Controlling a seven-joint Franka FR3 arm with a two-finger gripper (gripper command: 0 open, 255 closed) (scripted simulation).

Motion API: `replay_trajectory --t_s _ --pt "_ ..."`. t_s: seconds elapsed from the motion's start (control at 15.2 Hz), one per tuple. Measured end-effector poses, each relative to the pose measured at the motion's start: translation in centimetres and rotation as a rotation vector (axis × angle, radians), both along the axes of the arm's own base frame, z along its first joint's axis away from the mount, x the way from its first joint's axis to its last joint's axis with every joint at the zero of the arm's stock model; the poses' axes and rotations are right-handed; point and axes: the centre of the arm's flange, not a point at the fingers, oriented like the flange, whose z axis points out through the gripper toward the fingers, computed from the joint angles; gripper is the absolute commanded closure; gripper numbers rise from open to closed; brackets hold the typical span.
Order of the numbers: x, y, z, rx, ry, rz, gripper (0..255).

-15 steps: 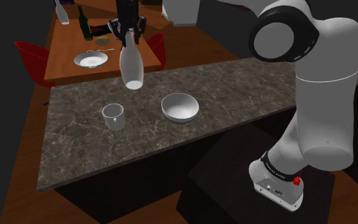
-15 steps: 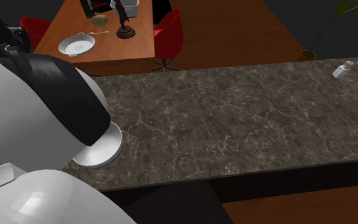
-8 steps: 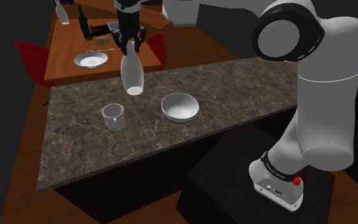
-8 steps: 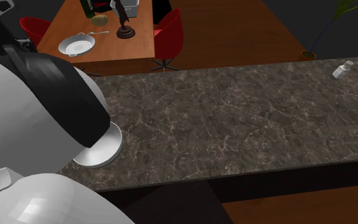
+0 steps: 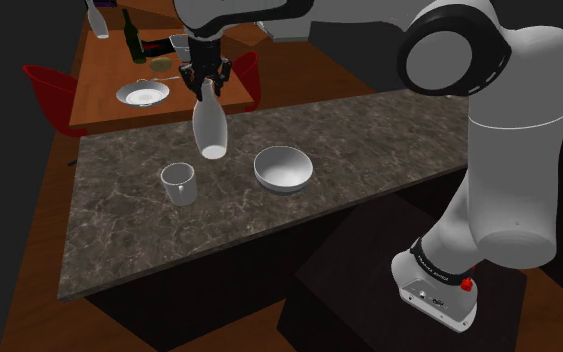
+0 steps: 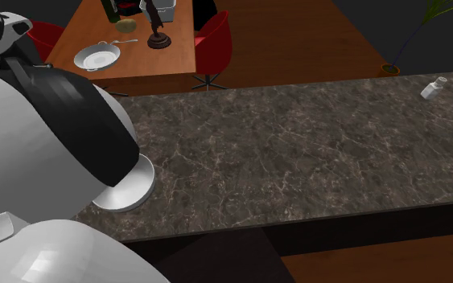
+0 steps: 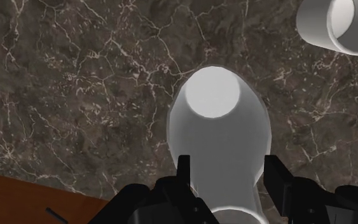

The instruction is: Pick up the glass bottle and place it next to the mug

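A plain white bottle [image 5: 210, 125] hangs neck-up over the dark marble counter [image 5: 299, 215], with my gripper [image 5: 207, 80] shut on its neck. It is slightly tilted, and its base is just above the counter's far part. The pale mug [image 5: 178, 183] stands on the counter nearer the camera, a little toward the shoulder view's left of the bottle. In the wrist view the black fingers [image 7: 184, 175] clasp the bottle [image 7: 219, 137], whose round base points at the marble, and the mug [image 7: 339, 25] lies off to one side beyond it.
A white bowl [image 5: 283, 168] sits on the counter to the shoulder view's right of the mug. A small white jar [image 6: 433, 88] stands at the counter's far end. Behind the counter are a wooden dining table [image 5: 119, 70] with a plate [image 5: 142, 94], bottles and red chairs [image 5: 54, 90].
The gripper has come down with the bottle, bringing it lower and closer to the counter, and the bottle still hangs slightly tilted. Mug and bowl have not moved.
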Motion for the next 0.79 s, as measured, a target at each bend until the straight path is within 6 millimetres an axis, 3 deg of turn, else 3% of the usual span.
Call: replay_trajectory --t_s 0.2,0.59,0.66,0.79 --pt "-0.1 0.1 -1.5 0.000 0.000 0.000 255" --pt "0.0 0.1 -1.9 0.000 0.000 0.000 255" --pt "0.0 0.1 -1.9 0.000 0.000 0.000 0" --pt "0.0 0.1 -1.9 0.000 -0.001 0.000 0"
